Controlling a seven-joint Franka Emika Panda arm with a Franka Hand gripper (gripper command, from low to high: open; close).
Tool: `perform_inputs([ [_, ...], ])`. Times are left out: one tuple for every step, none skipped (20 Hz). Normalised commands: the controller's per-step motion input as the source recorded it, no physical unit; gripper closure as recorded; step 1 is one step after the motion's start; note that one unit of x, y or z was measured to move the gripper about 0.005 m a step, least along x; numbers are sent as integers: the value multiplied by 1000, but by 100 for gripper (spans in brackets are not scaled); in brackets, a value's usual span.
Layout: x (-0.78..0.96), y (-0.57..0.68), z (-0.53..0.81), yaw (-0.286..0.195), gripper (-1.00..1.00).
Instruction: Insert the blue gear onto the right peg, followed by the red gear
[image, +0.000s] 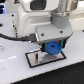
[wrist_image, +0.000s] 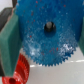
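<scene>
At the exterior frame's centre, the end effector (image: 51, 48) is clamped on the blue gear (image: 52, 48), held above the base plate (image: 35, 59), apparently for seating on its peg.

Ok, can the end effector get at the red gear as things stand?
Probably not yet: the end effector looks shut on the blue gear, so it is occupied. The red gear lies close by, partly hidden by the left green finger pad in the wrist view.
</scene>
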Motion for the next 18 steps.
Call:
perform_inputs([
  [192, 1, -232, 0, 100],
  [219, 9, -149, 0, 100],
  [159, -31, -101, 0, 100],
  [146, -6, -212, 0, 100],
  [166, 8, -222, 0, 100],
  [131, 6, -208, 0, 100],
  [96, 10, -173, 0, 100],
  [77, 32, -131, 0, 100],
  [56, 47, -122, 0, 100],
  [42, 55, -103, 0, 100],
  [25, 68, -68, 0, 100],
  [18, 89, -35, 0, 100],
  [31, 43, -80, 0, 100],
  [18, 61, -44, 0, 100],
  [-2, 67, 38, 0, -100],
  [-6, 75, 98, 0, -100],
  [-16, 92, 211, 0, -100],
  [-32, 118, 301, 0, -100],
])
